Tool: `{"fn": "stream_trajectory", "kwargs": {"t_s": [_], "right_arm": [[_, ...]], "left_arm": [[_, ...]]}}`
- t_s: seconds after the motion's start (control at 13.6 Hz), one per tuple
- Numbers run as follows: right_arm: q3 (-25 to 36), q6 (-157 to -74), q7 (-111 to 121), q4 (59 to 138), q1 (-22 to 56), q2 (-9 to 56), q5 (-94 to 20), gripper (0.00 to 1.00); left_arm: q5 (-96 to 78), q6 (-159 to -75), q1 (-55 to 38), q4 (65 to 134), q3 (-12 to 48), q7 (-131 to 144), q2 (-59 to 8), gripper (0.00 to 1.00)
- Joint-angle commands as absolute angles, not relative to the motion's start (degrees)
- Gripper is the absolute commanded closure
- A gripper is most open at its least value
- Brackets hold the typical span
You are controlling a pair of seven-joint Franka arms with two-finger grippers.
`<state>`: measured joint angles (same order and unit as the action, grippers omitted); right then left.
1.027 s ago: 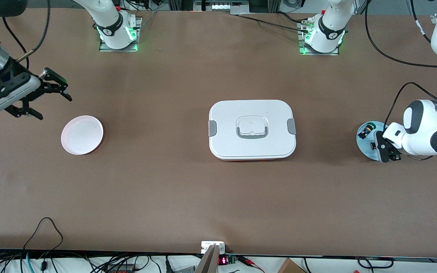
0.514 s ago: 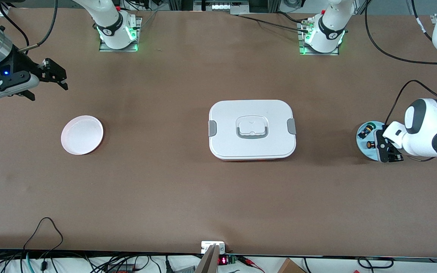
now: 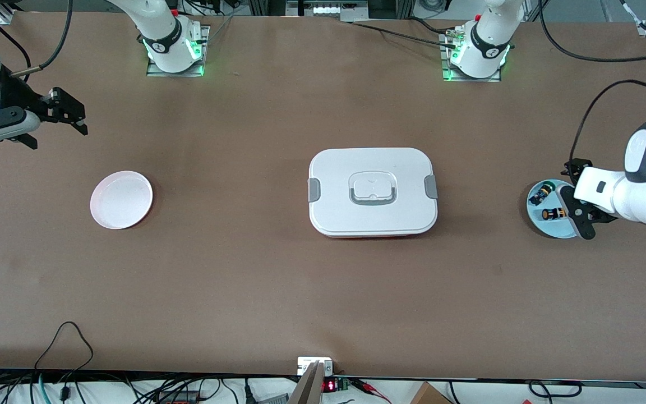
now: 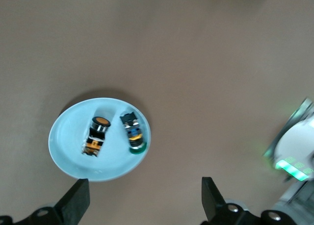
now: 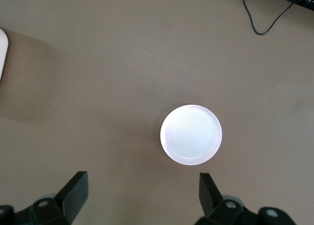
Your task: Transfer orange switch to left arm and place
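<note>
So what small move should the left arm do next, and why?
Probably keep lifting the open left gripper away from the orange switch: it hangs over the blue plate, nothing is held any more, and the switch lies there beside the green one.

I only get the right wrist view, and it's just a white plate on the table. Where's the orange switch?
Observer: The orange switch lies on a blue plate at the left arm's end of the table.
Operator: Is it all alone there?
Observer: No, a green switch lies beside it on the same plate.
Operator: Is anything grabbing it?
Observer: Not any more. The left gripper hangs over the blue plate with its jaws open, holding nothing.
</note>
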<state>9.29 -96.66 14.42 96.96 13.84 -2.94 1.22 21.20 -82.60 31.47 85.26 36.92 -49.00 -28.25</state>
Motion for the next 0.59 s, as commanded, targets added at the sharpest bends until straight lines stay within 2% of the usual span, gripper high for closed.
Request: {"fn": "stream_trajectory", "kwargs": {"t_s": [0.0, 0.29, 0.51], "right_arm": [[9.05, -94.75, 13.71, 94.66, 13.8, -1.76, 3.43, 0.0], [8.97, -94.92, 13.72, 92.82, 14.06, -0.53, 3.34, 0.0], [8.61, -93.78, 13.88, 92.99, 14.33, -0.53, 3.43, 0.0]], "left_arm": [[20.31, -74.38, 31.55, 78.33, 41.91, -34.42, -29.0, 0.0], [15.91, -68.3, 30.15, 71.13, 44.91, -15.5, -28.92, 0.0], [15.91, -65.75, 28.13, 65.84, 45.0, -10.74, -28.92, 0.0]]}}
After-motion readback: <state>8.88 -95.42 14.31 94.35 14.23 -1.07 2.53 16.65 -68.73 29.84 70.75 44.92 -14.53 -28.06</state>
